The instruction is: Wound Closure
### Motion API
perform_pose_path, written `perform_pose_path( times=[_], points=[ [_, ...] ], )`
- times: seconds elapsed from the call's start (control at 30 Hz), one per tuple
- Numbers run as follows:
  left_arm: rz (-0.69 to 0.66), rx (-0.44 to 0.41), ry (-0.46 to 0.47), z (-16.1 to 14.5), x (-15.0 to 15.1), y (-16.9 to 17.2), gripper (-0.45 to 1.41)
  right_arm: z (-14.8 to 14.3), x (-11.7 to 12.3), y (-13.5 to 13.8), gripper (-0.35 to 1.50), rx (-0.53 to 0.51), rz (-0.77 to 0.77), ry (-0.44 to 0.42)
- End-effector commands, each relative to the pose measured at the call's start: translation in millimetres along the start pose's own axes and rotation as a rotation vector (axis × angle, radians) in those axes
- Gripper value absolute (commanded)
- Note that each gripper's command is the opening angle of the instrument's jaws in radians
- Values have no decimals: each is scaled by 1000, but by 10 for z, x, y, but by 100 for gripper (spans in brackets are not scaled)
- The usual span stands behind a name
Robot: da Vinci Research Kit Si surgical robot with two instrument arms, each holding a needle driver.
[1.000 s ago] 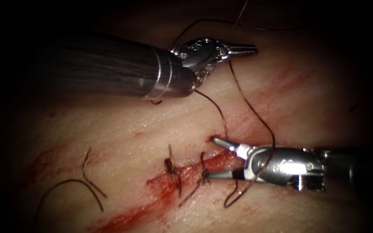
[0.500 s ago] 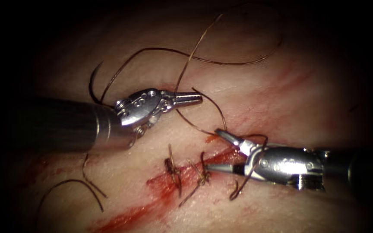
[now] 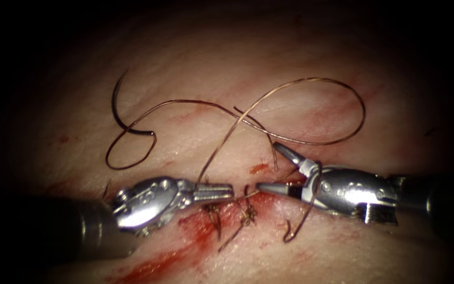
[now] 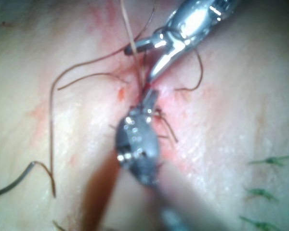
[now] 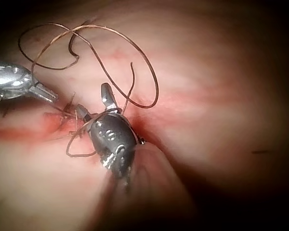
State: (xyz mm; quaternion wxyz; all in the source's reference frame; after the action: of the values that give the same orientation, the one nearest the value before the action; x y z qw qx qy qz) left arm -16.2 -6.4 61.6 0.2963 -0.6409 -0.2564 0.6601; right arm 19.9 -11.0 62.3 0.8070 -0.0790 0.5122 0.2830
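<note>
The cut [image 3: 195,231] runs diagonally across the tissue, wet with red fluid, and two knotted stitches [image 3: 211,210] cross it. My left tool [image 3: 222,192] lies low on the cut's left, its jaws shut on the thread [image 3: 214,152], which rises from them into a wide loop [image 3: 361,113]. My right tool [image 3: 268,166] comes from the right with its jaws open and empty, and thread is wound around its neck [image 3: 311,181]. The two tips nearly meet over the right stitch [image 3: 247,210]. The needle [image 3: 114,100] lies free on the tissue at the upper left, outside the tissue. Left tool [image 4: 149,98] faces right tool [image 4: 154,57].
A loose thread curl [image 3: 132,152] lies on the tissue left of the cut below the needle. A thread bend [image 3: 289,234] hangs under the right tool. Short green threads [image 4: 269,161] sit in the tissue in the left wrist view.
My left tool has swung down and left from the upper middle to the cut, dragging the thread. The loop has settled onto the tissue and the needle has come into sight. The right tool barely moved.
</note>
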Motion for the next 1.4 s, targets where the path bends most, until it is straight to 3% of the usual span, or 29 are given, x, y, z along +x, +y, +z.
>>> perform_pose_path(
  times=[0.03, 0.2, 0.4, 0.5, 0.63, 0.87, 1.0, 1.17, 1.23, 1.4],
  points=[
    [-22, -9, 0, 5, -4, 6, -45, 7, -4, -9, 130, -3, 2, -8],
    [-65, -48, 3, 3, 29, 42, -45, 15, -3, -11, 130, 5, -1, -48],
    [-95, -65, 22, 7, 61, 57, -45, 24, -6, -21, 131, 31, -9, -71],
    [-124, -99, 51, 23, 79, 65, -45, 28, -7, -28, 131, 47, 0, -80],
    [-123, -108, 52, 37, 74, 65, -45, 27, -6, -27, 131, 52, 7, -82],
    [-170, -127, 37, 55, 37, 63, -45, 28, -9, -29, 131, 54, 4, -83],
    [-188, -138, 42, 52, 59, 61, -45, 30, -14, -35, 133, 91, -3, -100],
    [-208, -142, 61, 56, 110, 52, -45, 33, -20, -45, 131, 133, -1, -120],
    [-216, -147, 74, 69, 137, 51, -45, 37, -23, -51, 131, 155, -4, -122],
    [-208, -168, 74, 98, 163, 37, -45, 42, -22, -62, 131, 196, -6, -113]
  ],
)
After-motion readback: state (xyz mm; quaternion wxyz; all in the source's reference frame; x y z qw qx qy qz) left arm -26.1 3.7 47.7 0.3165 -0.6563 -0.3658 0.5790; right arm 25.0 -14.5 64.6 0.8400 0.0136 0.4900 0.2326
